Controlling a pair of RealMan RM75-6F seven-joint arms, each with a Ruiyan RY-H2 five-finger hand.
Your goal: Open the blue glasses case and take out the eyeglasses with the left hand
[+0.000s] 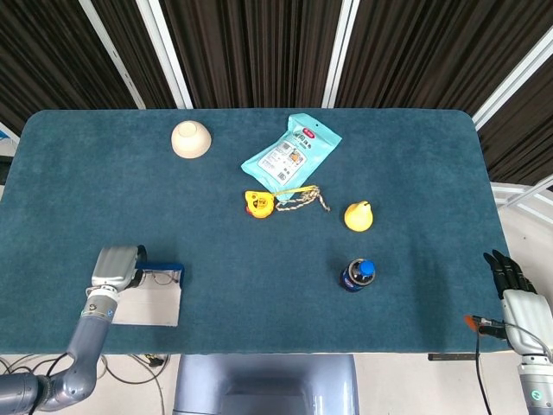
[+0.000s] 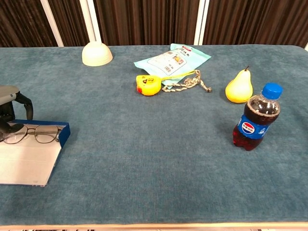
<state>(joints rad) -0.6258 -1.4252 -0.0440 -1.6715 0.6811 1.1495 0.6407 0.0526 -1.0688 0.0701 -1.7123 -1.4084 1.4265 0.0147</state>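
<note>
The blue glasses case (image 2: 65, 130) lies open near the front left of the table, its white flap (image 2: 26, 163) spread toward the front edge. The thin-framed eyeglasses (image 2: 42, 134) rest inside it along the blue wall. My left hand (image 2: 11, 109) sits at the case's left end, its dark fingers curled down over the left lens, gripping the case's blue back wall. From the head view the left hand (image 1: 116, 266) covers that end of the case (image 1: 165, 268). My right hand (image 1: 519, 298) hangs off the table's front right corner, fingers straight, holding nothing.
A cola bottle (image 2: 255, 118) stands front right, with a yellow pear (image 2: 238, 87) behind it. A yellow tape measure (image 2: 148, 84), a braided cord (image 2: 187, 83) and a snack bag (image 2: 173, 58) lie mid-table. An upturned cream bowl (image 2: 96, 53) sits at the back left.
</note>
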